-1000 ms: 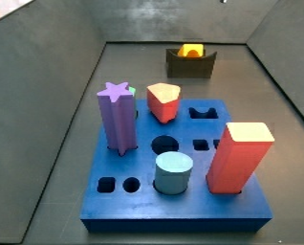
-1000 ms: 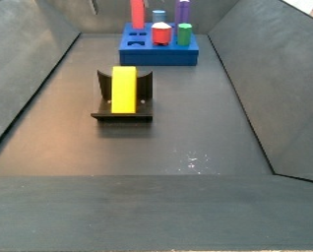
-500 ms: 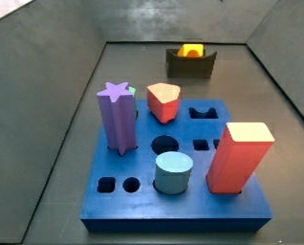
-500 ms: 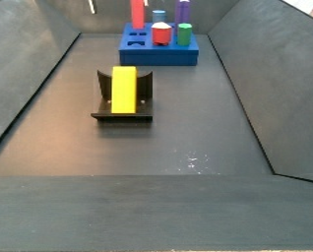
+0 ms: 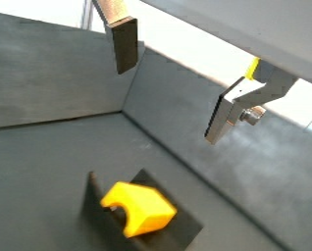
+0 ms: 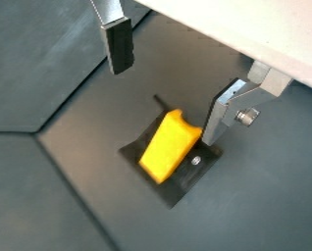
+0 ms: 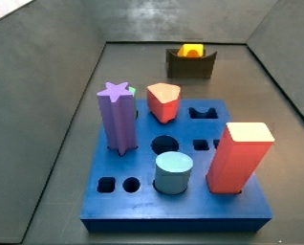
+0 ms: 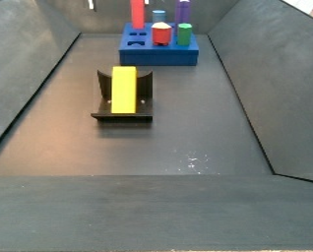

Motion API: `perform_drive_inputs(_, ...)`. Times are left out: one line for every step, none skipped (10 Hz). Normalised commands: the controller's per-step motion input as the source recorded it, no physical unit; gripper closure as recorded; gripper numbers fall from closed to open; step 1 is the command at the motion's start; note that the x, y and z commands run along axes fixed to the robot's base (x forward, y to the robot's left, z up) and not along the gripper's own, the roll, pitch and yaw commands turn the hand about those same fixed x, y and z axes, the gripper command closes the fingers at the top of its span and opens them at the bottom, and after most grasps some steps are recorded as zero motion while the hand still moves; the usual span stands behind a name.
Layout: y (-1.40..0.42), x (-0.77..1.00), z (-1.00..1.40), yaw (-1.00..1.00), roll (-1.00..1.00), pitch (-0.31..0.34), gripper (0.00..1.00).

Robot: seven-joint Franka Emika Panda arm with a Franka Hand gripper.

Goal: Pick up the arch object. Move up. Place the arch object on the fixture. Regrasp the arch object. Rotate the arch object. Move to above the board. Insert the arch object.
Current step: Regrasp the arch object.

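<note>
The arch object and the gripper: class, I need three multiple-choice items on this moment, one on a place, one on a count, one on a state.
1. Where is the arch object?
A. in the fixture's scoop
B. in a board hole
C. on the floor

2. How many pegs stand on the board?
A. two
B. five
C. six

3. How is the gripper?
A. shut on the arch object
B. open, holding nothing
C. shut on a peg

Answers: 1 A, both side views show it lying in the fixture. 2 B, star, triangle, cylinder, block and green peg. 3 B, both wrist views show the fingers apart, above the arch object.
</note>
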Motion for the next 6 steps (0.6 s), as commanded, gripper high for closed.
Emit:
perform_drive_inputs(-0.03,0.03,0.00,0.01,1.00,-0.007,0.00)
perform_drive_inputs(-0.03,0.04,-0.01,0.01,1.00,0.009,0.00)
perform_drive_inputs(-0.03,0.06,-0.01,0.02,1.00,0.040,0.00)
perform_drive_inputs(-0.03,0.07,-0.01,0.03,1.00,0.072,0.00)
perform_drive_inputs(-0.04,0.08,-0.01,0.04,0.82,0.093,0.00)
perform_drive_inputs(-0.04,0.09,-0.01,0.07,0.57,0.116,0.00)
